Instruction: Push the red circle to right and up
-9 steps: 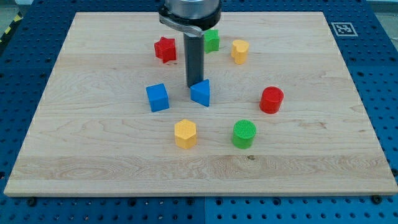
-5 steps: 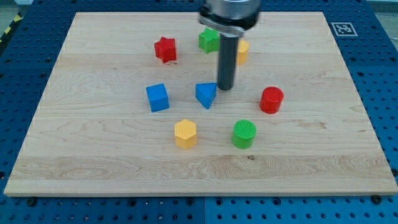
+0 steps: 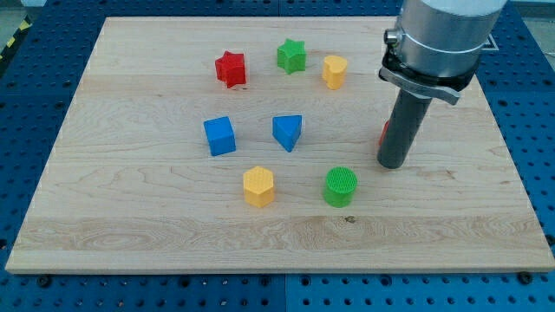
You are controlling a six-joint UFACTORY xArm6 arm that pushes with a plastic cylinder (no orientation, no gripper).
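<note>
The red circle (image 3: 383, 133) lies at the board's right of centre and is almost wholly hidden behind my rod; only a thin red sliver shows at the rod's left edge. My tip (image 3: 392, 163) rests on the board just in front of it, toward the view's bottom, right of the green circle (image 3: 341, 186).
A red star (image 3: 230, 68), a green star (image 3: 292, 55) and a yellow block (image 3: 335, 71) lie near the view's top. A blue cube (image 3: 219, 136), a blue triangle (image 3: 287, 132) and a yellow hexagon (image 3: 258, 185) lie at the middle. The wooden board (image 3: 130, 225) ends at blue pegboard.
My tip has swept from beside the blue triangle to the view's right and down, and now covers the red circle. The blue triangle turned slightly early on.
</note>
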